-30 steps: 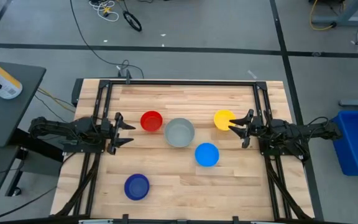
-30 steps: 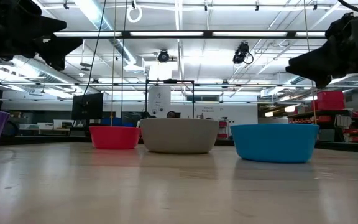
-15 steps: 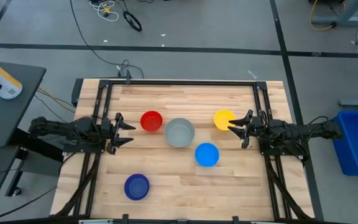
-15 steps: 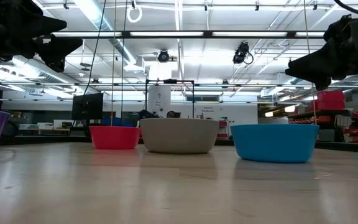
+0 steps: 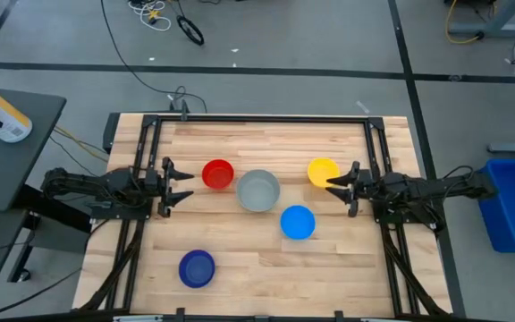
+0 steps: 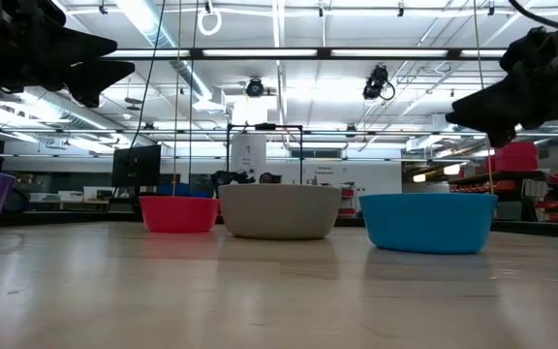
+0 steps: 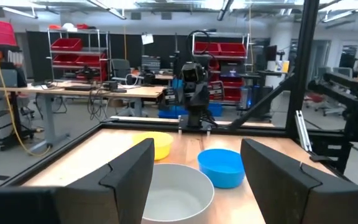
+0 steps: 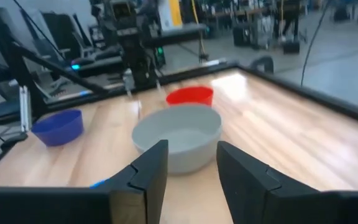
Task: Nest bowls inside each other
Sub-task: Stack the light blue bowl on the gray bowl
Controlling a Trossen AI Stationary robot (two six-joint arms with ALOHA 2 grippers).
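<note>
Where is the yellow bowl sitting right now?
Seen from above, the yellow bowl sits on the table's right side, just in front of the right gripper, with the grey bowl to its left and the light blue bowl nearer the front edge.

A light wooden surface (image 5: 257, 259) stands on a grey floor (image 5: 284, 45) crossed by dark lines and loose cables (image 5: 164, 18). A blue bin (image 5: 512, 201) sits at right. Beyond, long ceiling lights (image 6: 279, 53), desks (image 7: 73, 93) and shelving with red bins (image 7: 67, 45).
</note>
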